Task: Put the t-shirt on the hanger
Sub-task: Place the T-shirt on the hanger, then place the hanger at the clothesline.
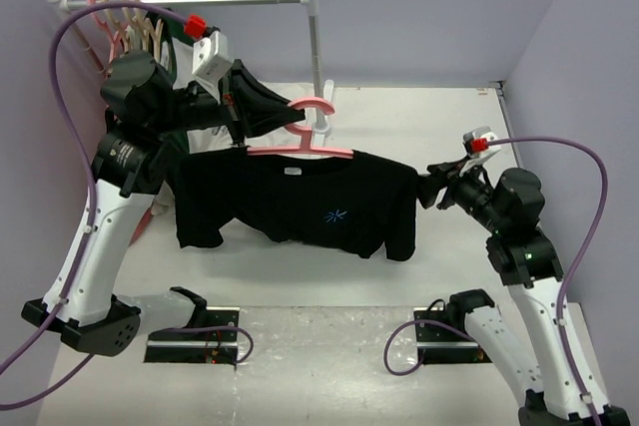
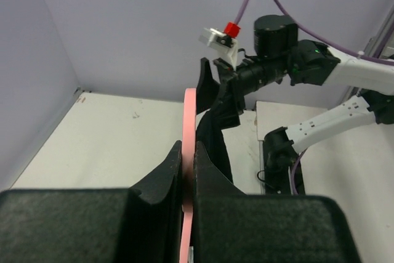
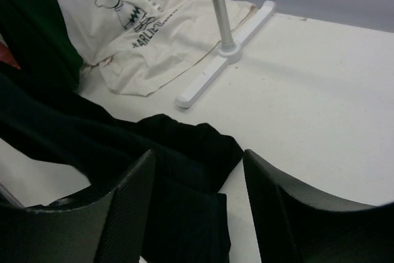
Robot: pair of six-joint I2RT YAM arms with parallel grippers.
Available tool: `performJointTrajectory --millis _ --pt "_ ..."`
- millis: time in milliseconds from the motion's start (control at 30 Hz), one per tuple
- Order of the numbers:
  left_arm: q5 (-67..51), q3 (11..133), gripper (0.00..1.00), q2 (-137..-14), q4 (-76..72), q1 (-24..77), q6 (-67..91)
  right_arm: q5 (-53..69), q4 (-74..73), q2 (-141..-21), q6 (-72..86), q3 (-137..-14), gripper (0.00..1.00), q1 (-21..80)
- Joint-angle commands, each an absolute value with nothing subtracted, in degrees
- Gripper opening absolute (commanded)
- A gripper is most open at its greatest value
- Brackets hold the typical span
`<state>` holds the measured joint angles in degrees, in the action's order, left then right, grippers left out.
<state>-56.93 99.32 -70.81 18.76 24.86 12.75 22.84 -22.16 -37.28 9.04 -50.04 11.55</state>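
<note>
1. Only the top view shows the whole t-shirt [image 1: 290,202]. It is black soft cloth, draped over the hanger [image 1: 300,151] with both sleeves drooping and a small pale starburst on the chest.
2. The left wrist view shows the grip. The left gripper [image 2: 187,152] is clamped tight on the hanger's thin, smooth pink plastic.
3. The right wrist view shows the right gripper [image 3: 198,158] standing wide. Its textured black fingers [image 3: 132,189] sit either side of a rumpled sleeve without pinching it.
4. The same view shows a white shirt [image 3: 154,23] with a cartoon print, crumpled beside the flat foot of the rack [image 3: 203,81].
5. Bare table [image 3: 320,90] lies to the right of the rack's foot. In the top view, walls [image 1: 599,47] close off the far edge and the right edge.
</note>
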Motion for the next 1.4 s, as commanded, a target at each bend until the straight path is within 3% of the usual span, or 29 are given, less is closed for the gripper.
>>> performJointTrajectory --millis 0,233,433,567,1000,1367 --pt "-47.6 103.2 0.00 -70.6 18.2 24.5 10.0 10.0 -23.7 -31.3 11.4 -49.2 0.64 11.3" --pt "-27.1 104.1 0.00 -68.0 15.9 24.5 13.0 5.8 -21.9 -26.1 13.0 -47.5 0.65 11.3" --pt "-6.9 117.0 0.00 -66.9 20.5 24.5 12.1 6.2 -22.1 -25.9 12.7 -48.5 0.65 11.3" --pt "4.0 119.2 0.00 -64.2 20.5 24.5 10.7 6.5 -22.1 -26.2 12.6 -49.0 0.65 11.3" --pt "18.0 124.7 0.00 -65.7 24.0 24.6 5.1 7.2 -22.0 -27.5 12.6 -48.9 0.65 11.3" --pt "8.1 112.1 0.00 -72.1 21.8 24.5 4.6 9.1 -21.4 -28.6 12.4 -48.4 0.65 11.3"
